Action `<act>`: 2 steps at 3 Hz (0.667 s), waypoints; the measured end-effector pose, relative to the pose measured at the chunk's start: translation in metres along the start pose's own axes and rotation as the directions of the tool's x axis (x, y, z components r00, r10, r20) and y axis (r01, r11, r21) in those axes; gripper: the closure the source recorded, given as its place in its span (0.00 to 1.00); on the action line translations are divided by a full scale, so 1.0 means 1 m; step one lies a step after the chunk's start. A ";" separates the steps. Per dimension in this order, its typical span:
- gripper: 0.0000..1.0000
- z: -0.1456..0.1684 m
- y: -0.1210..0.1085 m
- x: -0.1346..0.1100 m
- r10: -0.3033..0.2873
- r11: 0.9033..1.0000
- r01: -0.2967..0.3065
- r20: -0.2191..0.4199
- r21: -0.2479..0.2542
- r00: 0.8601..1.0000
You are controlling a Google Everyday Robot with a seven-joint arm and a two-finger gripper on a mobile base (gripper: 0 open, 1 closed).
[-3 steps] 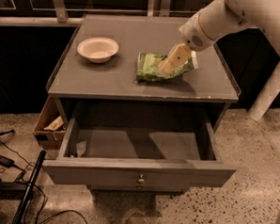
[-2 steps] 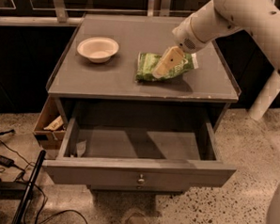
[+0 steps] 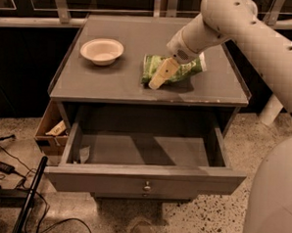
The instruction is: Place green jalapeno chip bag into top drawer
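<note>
- Since a moment ago the pale robot arm [image 3: 248, 30] has swung left and nearer, reaching in from the far right over the cabinet top [image 3: 113, 82]
- Below that grey top, the top drawer [image 3: 147, 180] stands pulled out towards me, its small round knob [image 3: 146, 186] at the centre of the front panel
- On the floor to the left sits a brown cardboard box [image 3: 49, 128]
- The green jalapeno chip bag [image 3: 190, 69] lies on the cabinet top, right of centre
- The white bowl [image 3: 102, 51] sits far left on the top, well apart from the bag
- The gripper [image 3: 159, 75] rests on the bag's left part; it is open, not clamped on it
</note>
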State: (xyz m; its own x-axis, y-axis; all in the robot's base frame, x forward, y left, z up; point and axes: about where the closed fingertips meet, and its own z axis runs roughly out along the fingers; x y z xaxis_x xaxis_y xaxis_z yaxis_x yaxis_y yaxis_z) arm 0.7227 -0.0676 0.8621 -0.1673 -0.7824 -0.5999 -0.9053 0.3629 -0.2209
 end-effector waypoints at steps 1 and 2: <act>0.00 0.019 -0.002 0.007 0.018 0.999 -0.018 -0.022 -0.028 1.000; 0.18 0.020 -0.002 0.008 0.019 0.999 -0.019 -0.023 -0.030 1.000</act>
State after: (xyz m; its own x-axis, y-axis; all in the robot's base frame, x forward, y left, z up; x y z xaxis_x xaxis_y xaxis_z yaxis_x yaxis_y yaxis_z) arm 0.7312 -0.0640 0.8425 -0.1932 -0.7871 -0.5857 -0.9133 0.3623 -0.1857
